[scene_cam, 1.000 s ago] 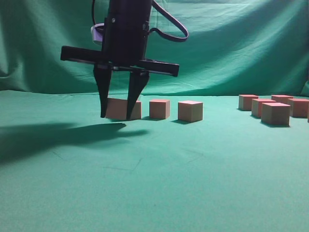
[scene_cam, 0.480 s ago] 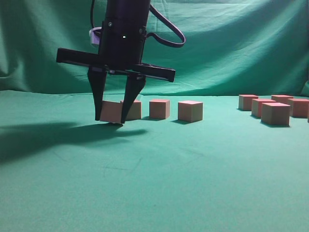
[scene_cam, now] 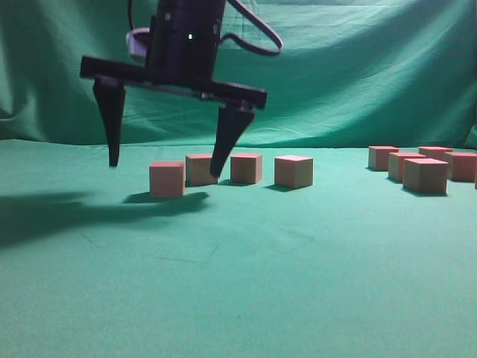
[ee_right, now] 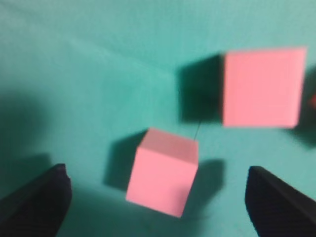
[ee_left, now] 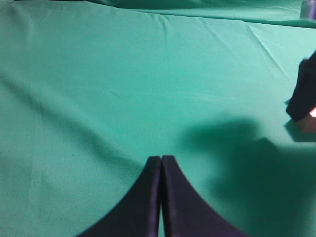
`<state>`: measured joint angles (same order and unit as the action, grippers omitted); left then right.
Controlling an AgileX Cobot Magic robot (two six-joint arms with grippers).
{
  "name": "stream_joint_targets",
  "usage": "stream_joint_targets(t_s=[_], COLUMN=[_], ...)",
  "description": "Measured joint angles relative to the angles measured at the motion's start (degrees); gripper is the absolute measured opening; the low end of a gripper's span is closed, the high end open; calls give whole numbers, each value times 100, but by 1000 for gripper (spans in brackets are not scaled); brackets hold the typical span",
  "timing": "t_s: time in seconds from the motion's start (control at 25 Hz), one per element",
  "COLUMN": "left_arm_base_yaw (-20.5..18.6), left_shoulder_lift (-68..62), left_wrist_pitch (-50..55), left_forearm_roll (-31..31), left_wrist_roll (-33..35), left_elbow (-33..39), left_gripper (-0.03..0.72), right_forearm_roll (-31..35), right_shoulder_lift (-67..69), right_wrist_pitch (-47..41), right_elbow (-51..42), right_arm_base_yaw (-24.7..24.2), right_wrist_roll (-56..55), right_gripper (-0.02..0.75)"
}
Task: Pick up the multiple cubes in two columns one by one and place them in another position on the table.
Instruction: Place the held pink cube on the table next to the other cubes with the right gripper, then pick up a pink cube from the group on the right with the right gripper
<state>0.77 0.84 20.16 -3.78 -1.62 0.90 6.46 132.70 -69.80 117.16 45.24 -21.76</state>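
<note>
In the exterior view a row of cubes stands left of centre on the teal table [scene_cam: 238,283]: one [scene_cam: 166,180] in front, then others [scene_cam: 200,168], [scene_cam: 246,168], [scene_cam: 294,171]. My right gripper [scene_cam: 165,169] hangs over the front cube, wide open, with its fingertips clear of it on both sides. In the right wrist view that cube [ee_right: 163,180] sits free between the open fingers [ee_right: 158,197], with a second cube [ee_right: 261,87] beyond. My left gripper [ee_left: 161,159] is shut and empty above bare cloth.
Several more cubes [scene_cam: 425,176] stand grouped at the right of the table. The green backdrop [scene_cam: 358,67] hangs behind. A dark finger of the right gripper [ee_left: 303,96] shows at the right edge of the left wrist view.
The right gripper was shut on the front cube and lowering it to the cloth. Now it has opened wide and risen, and the cube stands free at the left end of the row.
</note>
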Motion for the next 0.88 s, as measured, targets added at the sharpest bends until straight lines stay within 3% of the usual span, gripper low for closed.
stream_joint_targets(t_s=[0.2,0.6,0.88], left_arm_base_yaw=[0,0,0], left_shoulder_lift=[0,0,0], left_wrist_pitch=[0,0,0], left_forearm_roll=[0,0,0], left_wrist_roll=[0,0,0], left_elbow=[0,0,0], left_gripper=[0,0,0], right_forearm_roll=[-212,-496,-1492], right_shoulder_lift=[-112,-1769,-3527], right_wrist_pitch=[-74,-166,-208], right_elbow=[636,701,-638], right_arm_base_yaw=[0,-175,-548], right_wrist_roll=[14,822,805], right_gripper=[636,636,636])
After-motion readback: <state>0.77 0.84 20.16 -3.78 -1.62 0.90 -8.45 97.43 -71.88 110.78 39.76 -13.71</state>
